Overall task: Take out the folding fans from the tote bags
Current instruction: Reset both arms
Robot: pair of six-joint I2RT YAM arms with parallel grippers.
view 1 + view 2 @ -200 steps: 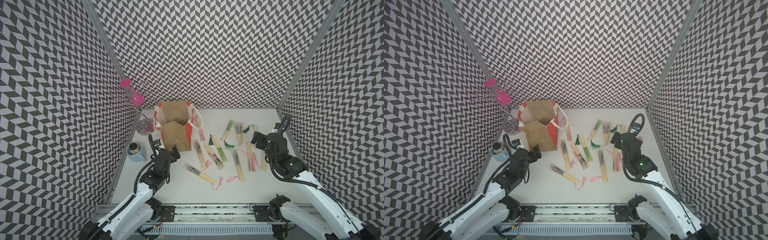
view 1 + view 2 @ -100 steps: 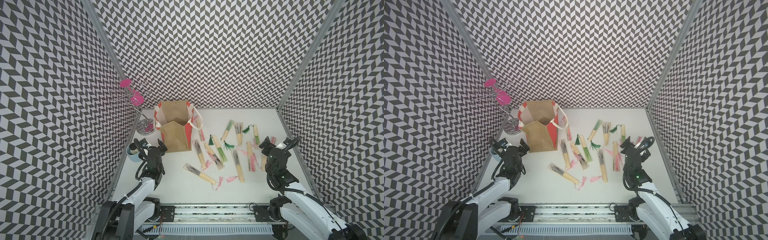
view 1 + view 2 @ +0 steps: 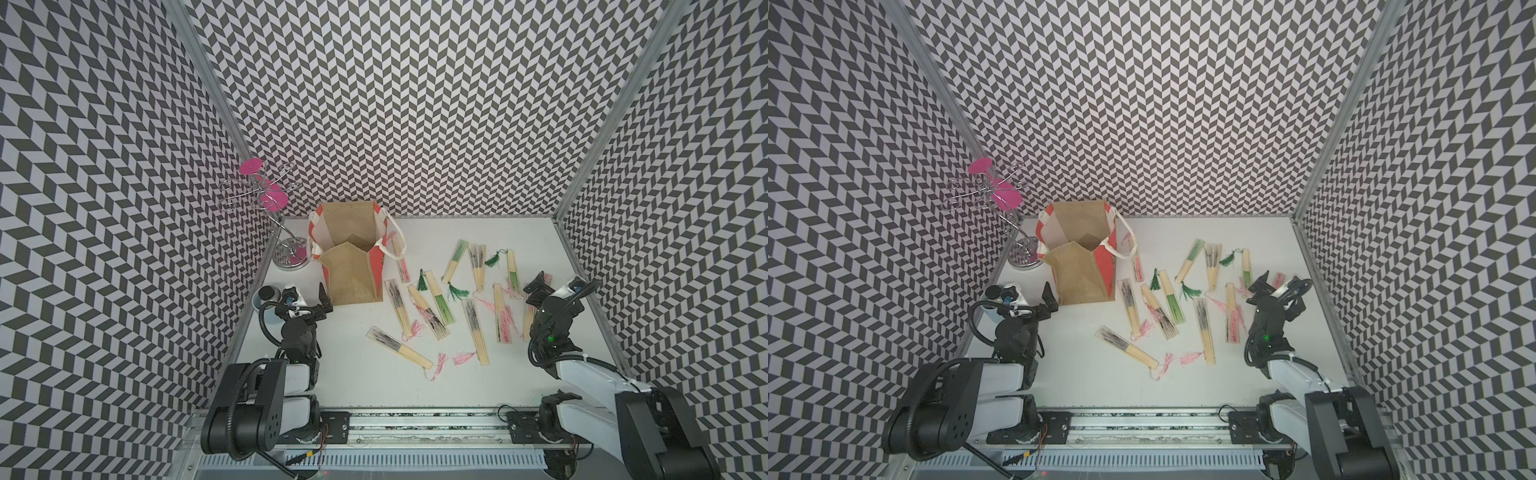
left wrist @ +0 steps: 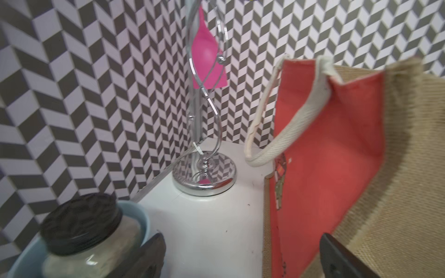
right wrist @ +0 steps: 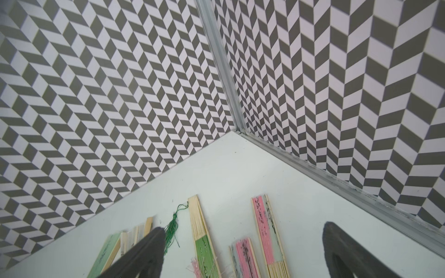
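Far edge of worktop, left side: tote bag upright, mouth open; we cannot make out its shadowed bottom.
Worktop centre to right edge: folding fans scattered flat; right arm hides parts of some.
Left gripper: jaws apart, empty, between bag and jar; mostly cropped in its wrist view.
Right gripper: jaws apart, empty, above fans.

Lab test cell: chevron-patterned walls box in a white table (a rail at its front edge carries robot arms).

No legible text; black print on folding fans too small.
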